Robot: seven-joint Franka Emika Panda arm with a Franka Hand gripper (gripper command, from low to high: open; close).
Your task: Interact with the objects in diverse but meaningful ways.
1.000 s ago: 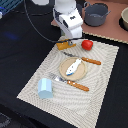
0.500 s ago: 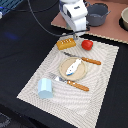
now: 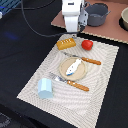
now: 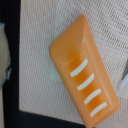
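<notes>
The orange-yellow bread block [image 3: 66, 43] with white ridges lies at the far corner of the striped placemat [image 3: 100, 95], and it fills the wrist view [image 4: 84, 70]. The red tomato [image 3: 87, 44] sits just to its right in the exterior view. The white-and-blue fish piece [image 3: 74, 66] lies on a tan plate [image 3: 64, 73] mid-mat. The pale blue cup [image 3: 45, 88] stands near the mat's front left corner. My gripper [image 3: 75, 33] hangs just above and behind the bread, apart from it. Its fingers do not show clearly in either view.
A knife [image 3: 86, 59] and a fork [image 3: 71, 83], both with orange handles, lie beside the plate. A grey pot [image 3: 96, 14] stands on a brown board [image 3: 112, 31] behind the mat, with a bowl [image 3: 124, 19] at the exterior view's right edge. A black cable [image 3: 35, 31] runs at the back left.
My gripper has shifted a little toward the exterior view's right, staying over the bread's end of the mat. The bread and the other items have not moved.
</notes>
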